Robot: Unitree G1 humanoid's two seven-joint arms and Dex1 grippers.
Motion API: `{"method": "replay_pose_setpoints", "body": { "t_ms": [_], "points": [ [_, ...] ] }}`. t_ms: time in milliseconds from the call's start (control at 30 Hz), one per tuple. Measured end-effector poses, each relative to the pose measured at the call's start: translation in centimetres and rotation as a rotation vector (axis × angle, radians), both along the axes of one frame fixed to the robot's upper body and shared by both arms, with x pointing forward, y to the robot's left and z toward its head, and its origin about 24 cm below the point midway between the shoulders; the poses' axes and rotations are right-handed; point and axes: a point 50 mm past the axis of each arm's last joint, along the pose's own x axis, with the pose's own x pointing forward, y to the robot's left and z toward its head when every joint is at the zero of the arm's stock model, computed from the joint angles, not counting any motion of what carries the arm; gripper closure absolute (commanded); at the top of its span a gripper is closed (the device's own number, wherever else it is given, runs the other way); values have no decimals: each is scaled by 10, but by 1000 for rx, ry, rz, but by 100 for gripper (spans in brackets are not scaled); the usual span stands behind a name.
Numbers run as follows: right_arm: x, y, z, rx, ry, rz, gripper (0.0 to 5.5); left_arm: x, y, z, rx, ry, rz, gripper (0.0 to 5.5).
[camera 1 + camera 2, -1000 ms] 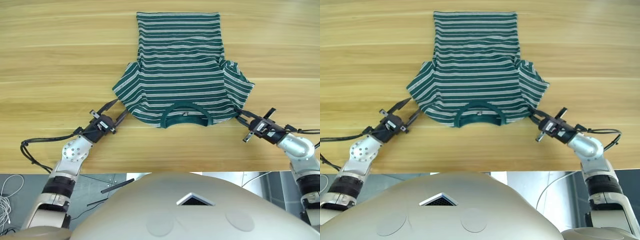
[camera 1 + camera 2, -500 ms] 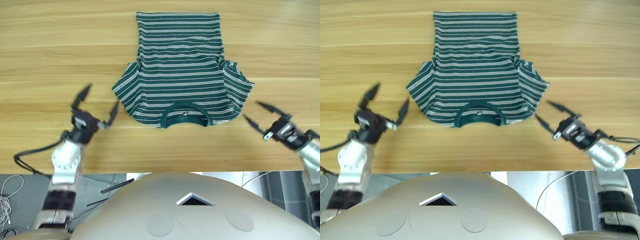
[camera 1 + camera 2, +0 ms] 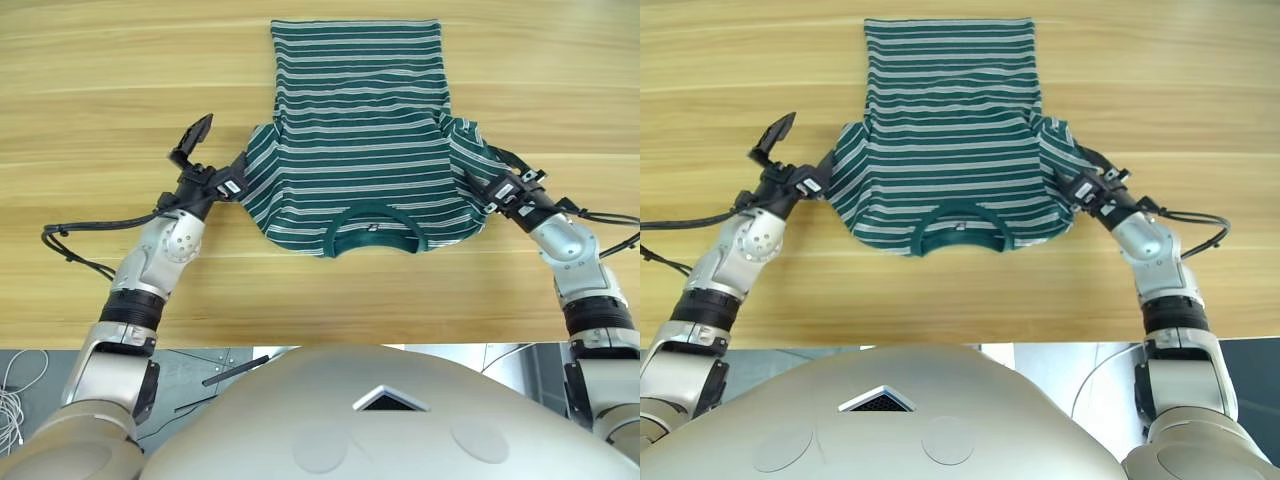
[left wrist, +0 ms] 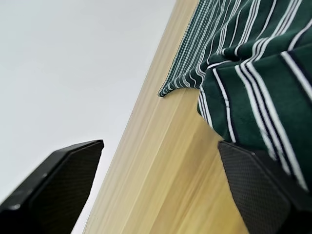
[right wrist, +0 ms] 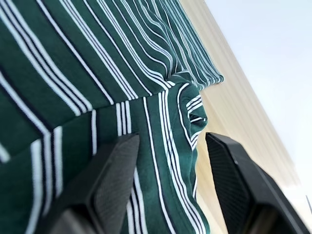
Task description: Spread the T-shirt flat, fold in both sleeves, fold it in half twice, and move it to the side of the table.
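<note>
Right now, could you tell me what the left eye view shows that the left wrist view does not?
The left eye view adds the whole T-shirt, its collar nearest the robot, and the right gripper at the right sleeve. The left wrist view adds the left gripper close up, fingers wide apart, one at the left sleeve, with pale background beyond the table. Shared: striped cloth, the wooden table and the open left gripper.

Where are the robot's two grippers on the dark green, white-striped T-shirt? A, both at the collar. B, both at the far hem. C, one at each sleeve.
C: the left gripper and the right gripper each sit at a sleeve of the T-shirt.
</note>
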Motion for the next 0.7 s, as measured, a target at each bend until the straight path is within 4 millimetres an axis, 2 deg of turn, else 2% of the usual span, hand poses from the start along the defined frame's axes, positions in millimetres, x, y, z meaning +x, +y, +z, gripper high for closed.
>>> {"method": "replay_pose_setpoints", "body": {
  "t_ms": [167, 400, 600, 667, 700],
  "points": [
    [-17, -8, 0, -38, 18, 21, 299, -19, 12, -1, 1, 9, 56, 114],
    [-33, 0, -1, -27, 26, 52, 299, -34, 10, -7, -11, 42, 67, 114],
    [-38, -1, 3, -29, 19, 44, 299, -50, 4, -5, -46, 47, 59, 114],
    [-32, -2, 15, 44, -72, -18, 299, -49, 7, -1, -46, 29, 75, 114],
    [-26, -4, 28, 118, -151, -61, 299, -50, 10, 1, -50, 18, 103, 114]
  ]
}}
